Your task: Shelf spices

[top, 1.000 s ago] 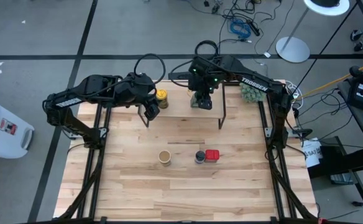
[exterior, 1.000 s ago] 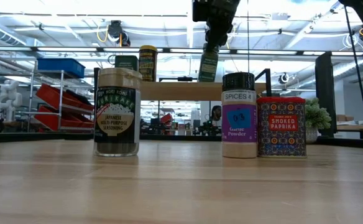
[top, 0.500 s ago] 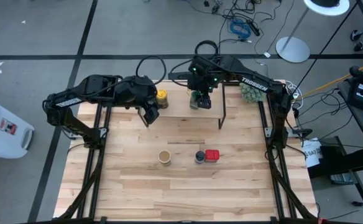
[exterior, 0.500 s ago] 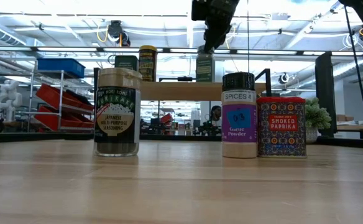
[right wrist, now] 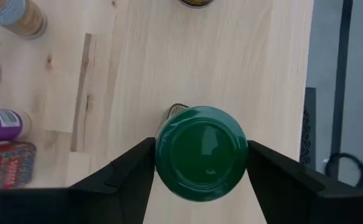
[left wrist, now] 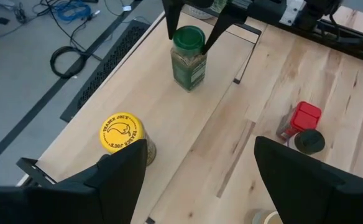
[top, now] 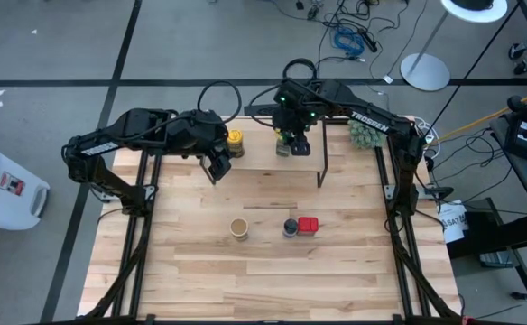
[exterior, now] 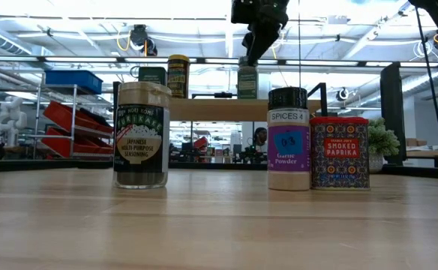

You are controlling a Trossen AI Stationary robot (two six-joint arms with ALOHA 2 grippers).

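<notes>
Lowered from a tilt, the green-lidded jar [left wrist: 189, 56] now stands upright on the shelf [left wrist: 169, 118]. The right gripper [right wrist: 201, 155] brackets it, fingers parting; lifting clear comes next. The left gripper [left wrist: 200, 180] waits open near the yellow-lidded jar [left wrist: 124, 138].

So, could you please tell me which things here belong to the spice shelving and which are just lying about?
Job:
shelf
green-lidded jar
yellow-lidded jar
tan-lidded jar
black-lidded jar
red square tin
dark boxy tin

Lying about:
fuzzy green plant ball
</notes>
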